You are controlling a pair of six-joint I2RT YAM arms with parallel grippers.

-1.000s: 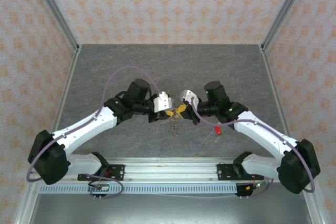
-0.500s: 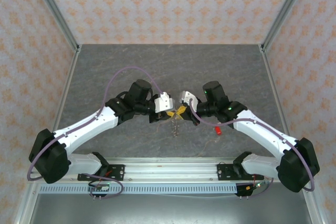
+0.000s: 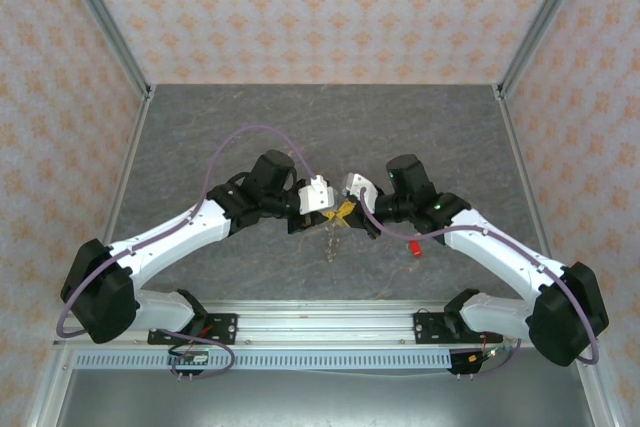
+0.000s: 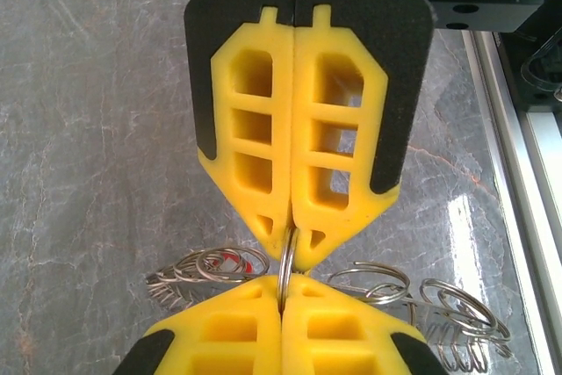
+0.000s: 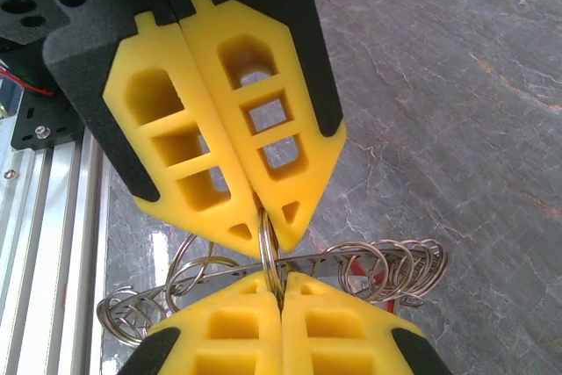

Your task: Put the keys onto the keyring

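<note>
Grey marbled tabletop [image 4: 88, 129], keyring [image 4: 285, 263] pinched upright, edge-on to camera

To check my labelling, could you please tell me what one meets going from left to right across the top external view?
In order: left arm's shoulder → left tool → right tool → red key → right arm's shoulder.

The keyring [image 4: 285, 271] is shiny silver metal. The gripper fingers [image 4: 283, 147] are matt yellow plastic, black-backed. The table [image 4: 88, 129] is grey veined stone-look, faintly glossy.
</note>
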